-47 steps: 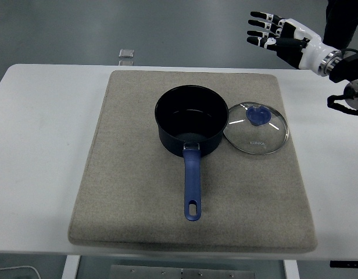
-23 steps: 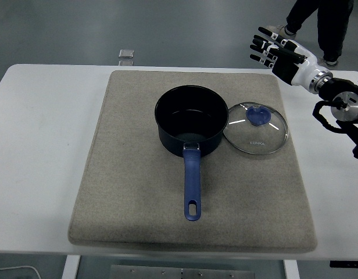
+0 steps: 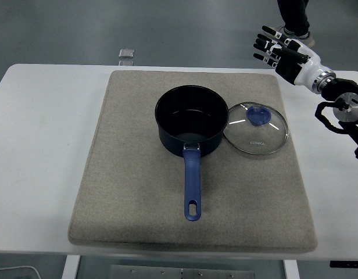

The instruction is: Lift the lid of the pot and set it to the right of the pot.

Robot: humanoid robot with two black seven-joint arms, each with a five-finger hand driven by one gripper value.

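Note:
A dark blue pot (image 3: 190, 121) with a long blue handle stands open on the grey mat (image 3: 126, 174). The handle points toward the near edge. The glass lid (image 3: 256, 128) with a blue knob lies flat on the mat, just right of the pot, its rim against the pot's side. My right hand (image 3: 276, 47) is up at the far right, above and behind the lid, fingers spread and empty. The left arm is out of view.
A small grey square object (image 3: 127, 53) lies on the floor beyond the table's far edge. A person's legs (image 3: 295, 14) show at the top right. The white table (image 3: 33, 145) shows around the mat.
My right hand has drawn back to the right and slightly lower, staying open. The person's legs at the top have shifted. The pot and lid have not moved.

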